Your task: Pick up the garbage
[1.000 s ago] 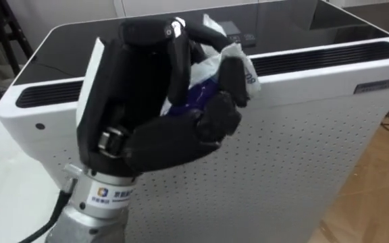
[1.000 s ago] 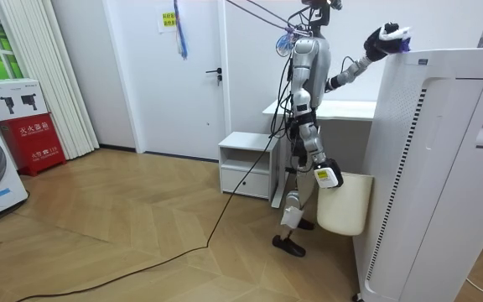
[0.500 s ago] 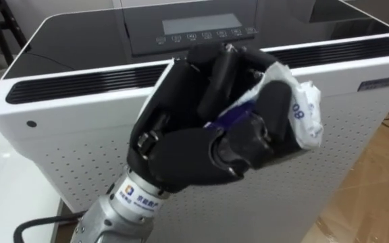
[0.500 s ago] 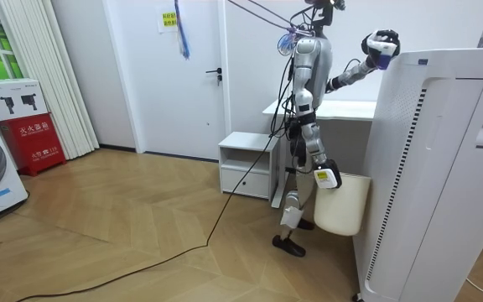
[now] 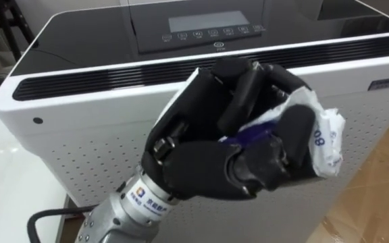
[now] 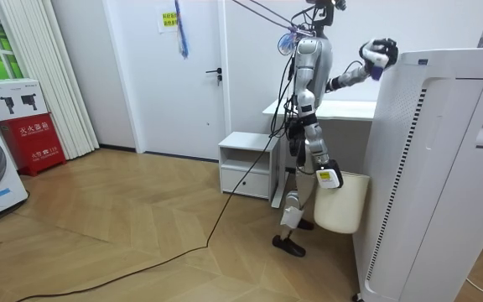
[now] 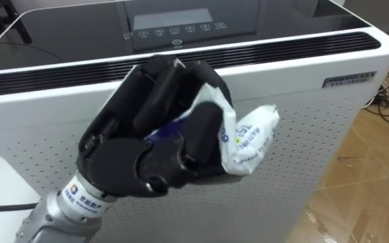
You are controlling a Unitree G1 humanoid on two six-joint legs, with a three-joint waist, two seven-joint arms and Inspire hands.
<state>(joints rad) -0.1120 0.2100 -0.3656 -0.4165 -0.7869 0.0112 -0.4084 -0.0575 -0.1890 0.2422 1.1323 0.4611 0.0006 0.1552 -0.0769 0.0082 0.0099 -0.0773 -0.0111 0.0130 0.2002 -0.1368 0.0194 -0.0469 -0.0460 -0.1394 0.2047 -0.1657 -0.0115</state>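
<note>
The robot's black left hand (image 5: 228, 162) is curled tight round a crumpled white and blue plastic wrapper (image 5: 326, 138), held up in front of the big white air machine (image 5: 66, 135). It should squeeze firmly so the wrapper does not slip, then lower it slowly into the cream bin (image 6: 342, 210) by its leg.
</note>
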